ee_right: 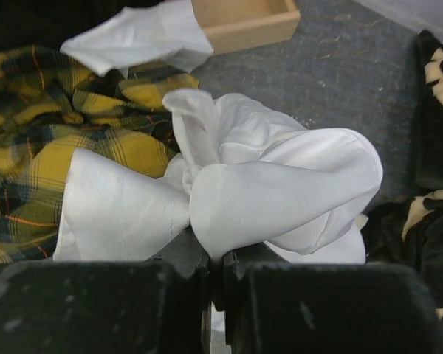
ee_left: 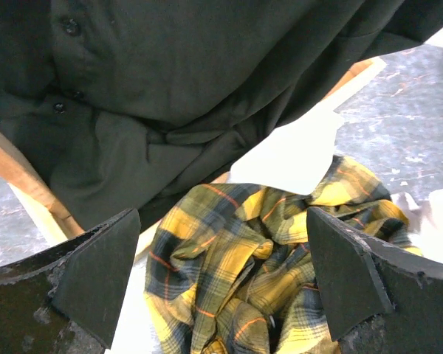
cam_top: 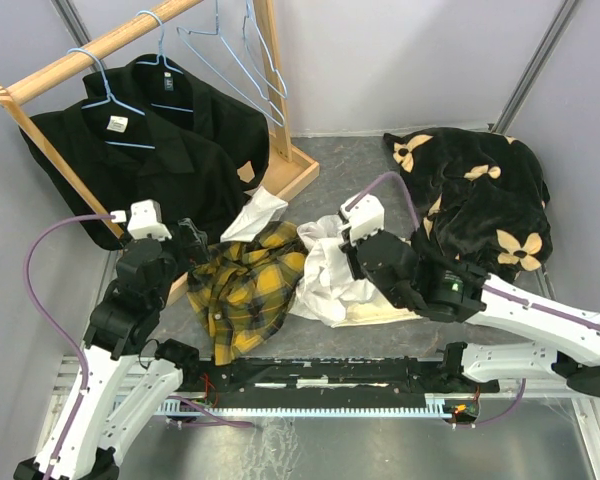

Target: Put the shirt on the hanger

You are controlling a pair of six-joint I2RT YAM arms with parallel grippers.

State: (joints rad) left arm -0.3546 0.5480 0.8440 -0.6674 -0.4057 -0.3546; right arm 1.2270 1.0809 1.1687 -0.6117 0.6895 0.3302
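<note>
The yellow-and-black plaid shirt (cam_top: 245, 290) (ee_left: 236, 273) (ee_right: 29, 147) lies crumpled on the grey table, left of centre. My left gripper (cam_top: 193, 242) (ee_left: 221, 287) hovers at its far left edge, open, with the plaid cloth showing between its wide-spread fingers. My right gripper (cam_top: 347, 256) (ee_right: 215, 258) is shut on a fold of the cream-white shirt (cam_top: 330, 285) (ee_right: 280, 184), which partly overlaps the plaid shirt's right side. Two bare light-blue hangers (cam_top: 230, 55) hang from the wooden rod (cam_top: 90, 50) at the back.
Two black shirts (cam_top: 150, 150) (ee_left: 170, 74) hang on blue hangers from the wooden rack, just behind my left gripper. The rack's wooden base (cam_top: 300, 170) (ee_right: 244, 22) sits behind the pile. A black floral garment (cam_top: 480, 195) (ee_right: 428, 221) lies at the back right.
</note>
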